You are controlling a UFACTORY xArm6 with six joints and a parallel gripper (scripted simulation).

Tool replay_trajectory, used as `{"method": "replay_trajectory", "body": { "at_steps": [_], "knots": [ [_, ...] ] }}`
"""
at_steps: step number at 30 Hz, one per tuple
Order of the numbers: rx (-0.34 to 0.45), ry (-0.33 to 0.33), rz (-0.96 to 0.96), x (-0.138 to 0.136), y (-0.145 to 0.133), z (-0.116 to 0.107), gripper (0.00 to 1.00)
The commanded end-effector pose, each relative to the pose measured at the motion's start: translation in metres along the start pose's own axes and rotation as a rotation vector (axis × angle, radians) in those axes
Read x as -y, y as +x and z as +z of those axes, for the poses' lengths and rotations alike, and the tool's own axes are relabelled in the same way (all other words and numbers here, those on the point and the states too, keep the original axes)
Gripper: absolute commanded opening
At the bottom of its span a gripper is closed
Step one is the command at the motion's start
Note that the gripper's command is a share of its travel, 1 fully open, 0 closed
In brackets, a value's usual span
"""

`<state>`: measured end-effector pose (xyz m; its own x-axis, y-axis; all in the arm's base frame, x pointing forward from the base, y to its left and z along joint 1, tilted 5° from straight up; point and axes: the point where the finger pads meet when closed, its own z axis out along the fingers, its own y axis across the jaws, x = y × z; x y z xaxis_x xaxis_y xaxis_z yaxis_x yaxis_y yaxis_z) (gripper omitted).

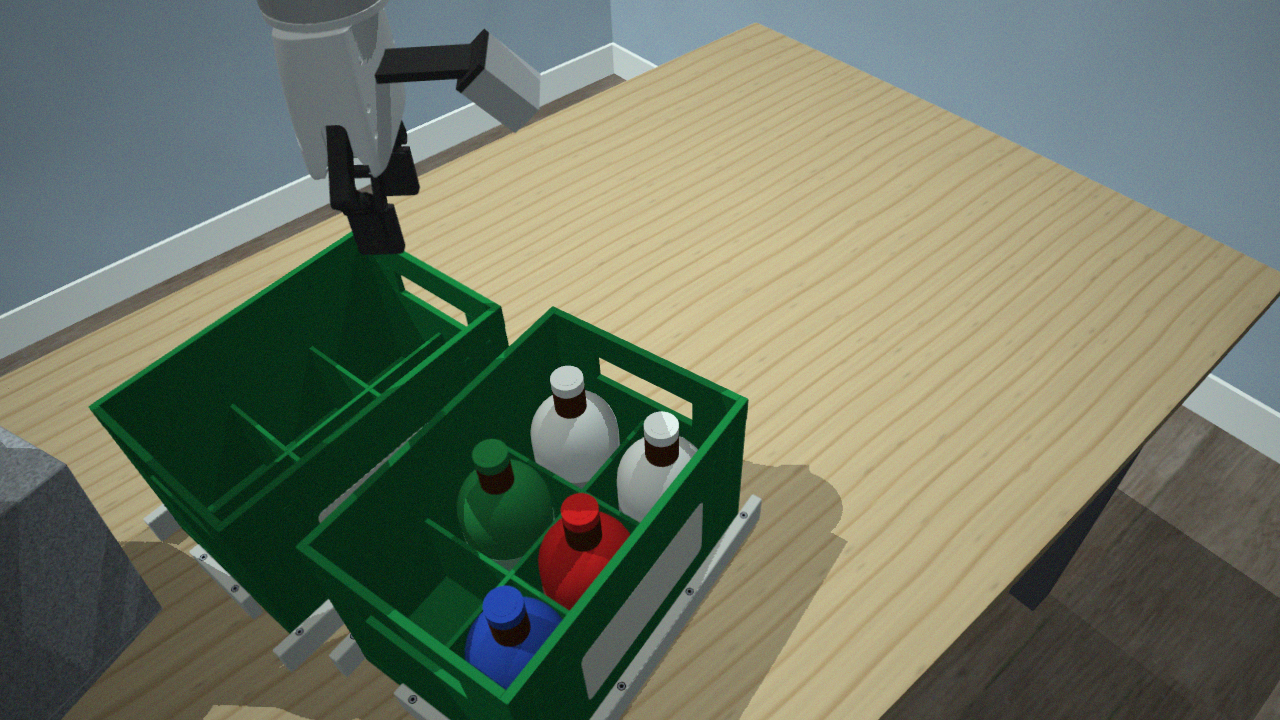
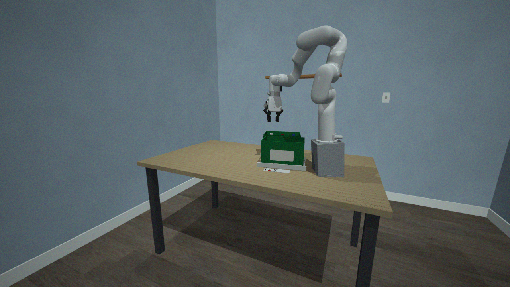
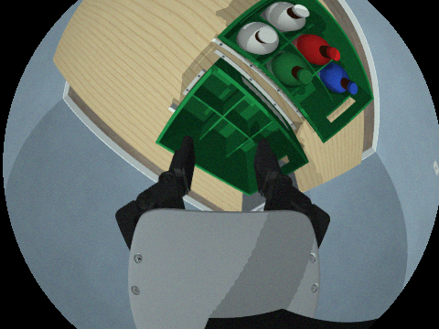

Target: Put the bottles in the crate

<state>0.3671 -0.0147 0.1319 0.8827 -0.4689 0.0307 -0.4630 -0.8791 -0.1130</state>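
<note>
My gripper (image 1: 390, 210) (image 2: 273, 119) (image 3: 225, 149) is partly open with nothing between its fingers, high above the crates. The empty green crate (image 1: 277, 555) (image 2: 265, 153) (image 3: 171, 130) stands level and holds no bottle that I can see. The other green crate (image 1: 733, 456) (image 3: 320, 128) holds two white bottles (image 1: 574, 438) (image 3: 256, 38), a green bottle (image 1: 505, 514) (image 3: 288, 68), a red bottle (image 1: 581, 559) (image 3: 313, 47) and a blue bottle (image 1: 510, 644) (image 3: 334, 78), all upright. The pick list (image 2: 283, 171) lies before the empty crate; its red mark shows, its lines are too small to read.
Pale rails (image 1: 716, 555) (image 2: 281, 166) run along the crates' bases. The crates stand close side by side with a narrow gap. The grey block (image 1: 62, 573) (image 2: 328, 158) under the arm stands near their ends. One compartment beside the green and blue bottles has no bottle.
</note>
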Motion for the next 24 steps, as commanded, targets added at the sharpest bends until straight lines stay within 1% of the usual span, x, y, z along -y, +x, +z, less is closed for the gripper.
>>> {"method": "replay_trajectory", "body": {
  "at_steps": [1, 14, 18, 19, 24],
  "knots": [
    [-0.001, 0.001, 0.000, 0.001, 0.000, -0.015, 0.65],
    [-0.002, 0.001, 0.000, 0.003, -0.001, -0.080, 0.65],
    [-0.002, 0.001, 0.000, 0.003, -0.001, -0.083, 0.65],
    [-0.004, -0.005, -0.033, 0.006, -0.005, -0.083, 0.65],
    [-0.004, -0.002, -0.012, 0.031, -0.008, -0.081, 0.65]
  ]
}}
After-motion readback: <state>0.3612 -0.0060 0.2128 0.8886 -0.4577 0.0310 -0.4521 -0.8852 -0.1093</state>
